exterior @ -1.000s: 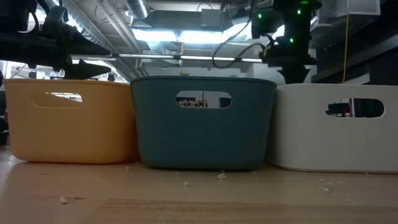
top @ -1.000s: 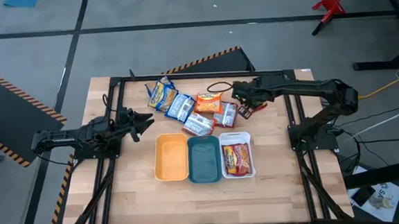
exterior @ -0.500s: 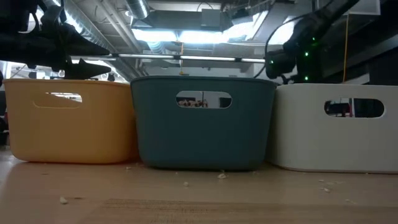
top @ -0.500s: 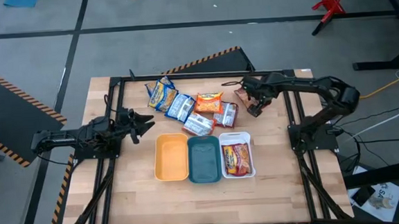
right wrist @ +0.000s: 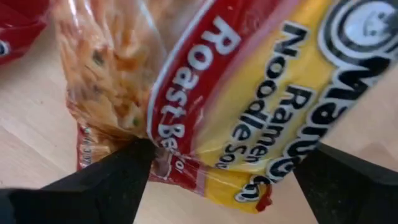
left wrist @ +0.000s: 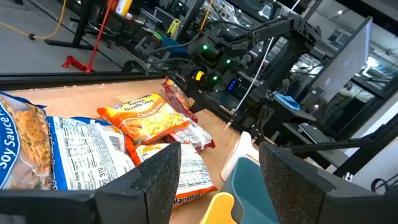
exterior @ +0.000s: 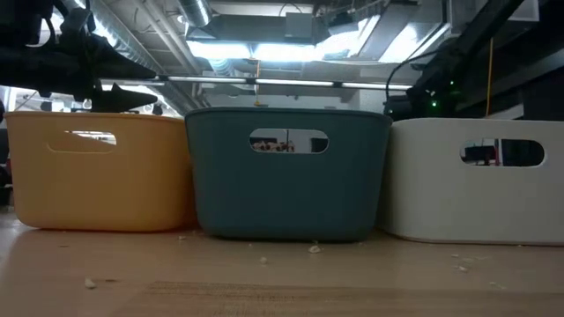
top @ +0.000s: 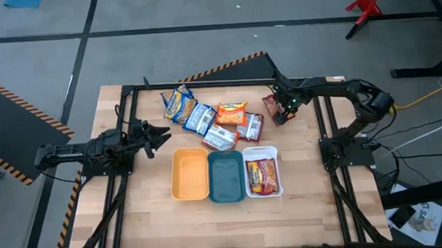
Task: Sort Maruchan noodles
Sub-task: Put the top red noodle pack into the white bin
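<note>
**A:** How far along are you?

**B:** One packet lies in the white tray (top: pixel 247 155); the teal tray (top: pixel 226 175) and yellow tray (top: pixel 189 173) look bare. Your right gripper (top: pixel 283 111), beyond the white tray, is closing around a red roast-beef packet (right wrist: pixel 205 93). About five packets (top: pixel 207 117) remain behind the trays.

**A:** The left gripper (top: pixel 157 135)?

**B:** Waiting beside the yellow tray, fingers spread. Only the right wrist view lets you read the flavour.

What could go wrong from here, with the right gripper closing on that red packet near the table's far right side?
The right gripper is closing on the crinkly red Roast Beef ramen packet only along one edge, so it may slip free in transit. The white rectangular tray already holds a red packet, so a drop could catch the rim. The left gripper waits open at the table's left, clear of that path.
</note>
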Available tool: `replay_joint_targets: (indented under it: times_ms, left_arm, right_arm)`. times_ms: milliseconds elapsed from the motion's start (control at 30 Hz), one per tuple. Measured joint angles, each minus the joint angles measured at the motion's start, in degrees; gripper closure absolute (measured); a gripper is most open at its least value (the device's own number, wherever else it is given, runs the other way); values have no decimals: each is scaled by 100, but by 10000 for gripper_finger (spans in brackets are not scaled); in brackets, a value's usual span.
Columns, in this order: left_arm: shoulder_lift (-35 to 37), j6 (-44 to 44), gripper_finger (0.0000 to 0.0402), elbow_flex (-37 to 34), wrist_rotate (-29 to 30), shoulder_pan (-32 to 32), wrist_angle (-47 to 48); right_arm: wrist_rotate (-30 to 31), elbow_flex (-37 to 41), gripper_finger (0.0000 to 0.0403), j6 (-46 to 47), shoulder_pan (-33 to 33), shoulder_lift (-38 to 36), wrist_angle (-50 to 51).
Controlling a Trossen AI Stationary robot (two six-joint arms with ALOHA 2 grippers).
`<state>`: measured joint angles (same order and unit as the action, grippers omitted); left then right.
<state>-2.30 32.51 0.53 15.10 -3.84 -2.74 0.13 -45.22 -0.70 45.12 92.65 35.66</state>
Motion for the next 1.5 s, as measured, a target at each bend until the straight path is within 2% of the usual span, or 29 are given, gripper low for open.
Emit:
replay_joint_targets:
  times_ms: [100, 167, 467, 567, 767, 867, 1067, 1267, 1500]
  left_arm:
    - [0, 4, 189, 1, 16, 0, 0]
    - [1, 4, 189, 1, 21, 0, 0]
    - [-1, 11, 189, -1, 19, 0, -2]
    - [1, 12, 189, 0, -9, 0, -2]
    - [0, 11, 189, -1, -18, 0, -2]
    - [1, 12, 189, 1, -23, 0, -2]
    - [1, 11, 189, 1, -23, 0, -2]
    - [1, 22, 189, 0, -23, 0, -2]
    - [1, 37, 189, 1, -23, 0, -4]
  right_arm:
    - [-47, -1, 86, 23, -30, 58, -20]
    - [-69, -15, 122, 32, -61, 57, 10]
    - [-248, -443, 340, 72, -47, -38, 825]
    - [-309, -612, 388, 75, -52, -41, 1125]
    - [-368, -799, 388, 435, -52, -45, 1455]
    - [-608, -912, 396, 759, -55, -141, 1559]
    - [-654, -1246, 398, 1882, -393, -603, 1735]
    - [-785, -1495, 400, 2895, -1341, -1400, 1999]
    - [-559, -1514, 402, 5003, -3261, -2355, 2211]
